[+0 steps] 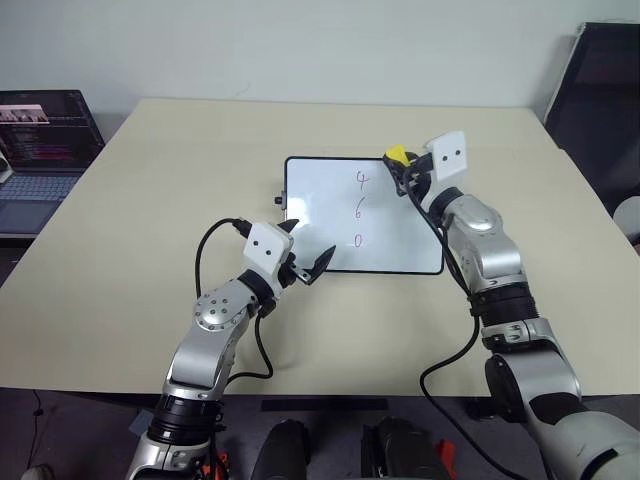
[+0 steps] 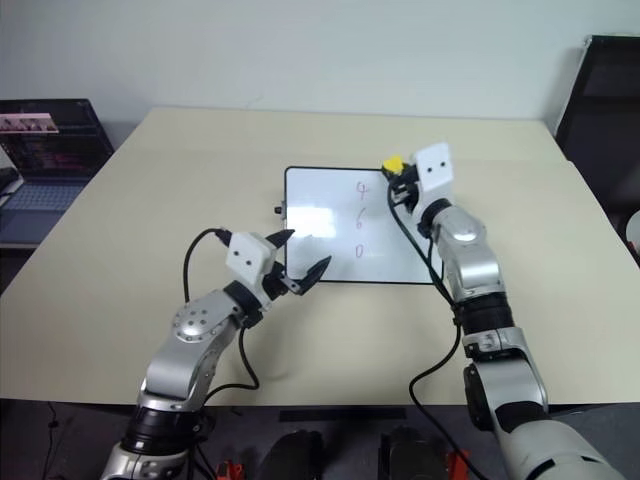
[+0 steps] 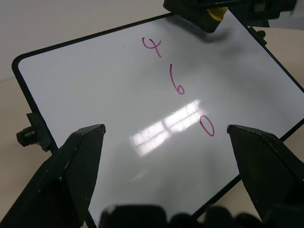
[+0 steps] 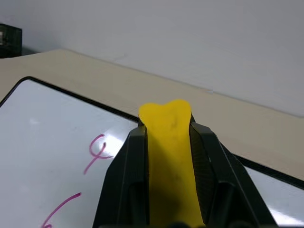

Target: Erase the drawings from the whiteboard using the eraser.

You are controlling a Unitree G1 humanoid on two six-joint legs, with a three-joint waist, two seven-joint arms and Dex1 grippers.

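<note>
My right gripper (image 4: 167, 142) has its fingers pinching the yellow eraser (image 4: 168, 142), which stands squeezed between them with its tip protruding. It hangs over the far right corner of the whiteboard (image 1: 330, 215), just beside the "4". The whiteboard lies flat near the middle of the beige worktop (image 1: 150, 200), slightly toward its far edge. The drawings (image 1: 359, 209), pink digits "4", "6", "0" in a column down the board's middle, are all intact. My left gripper (image 1: 305, 252) hovers at the board's near left corner, fingers spread wide, holding nothing. A laptop (image 1: 40, 150) sits beyond the worktop's left edge.
</note>
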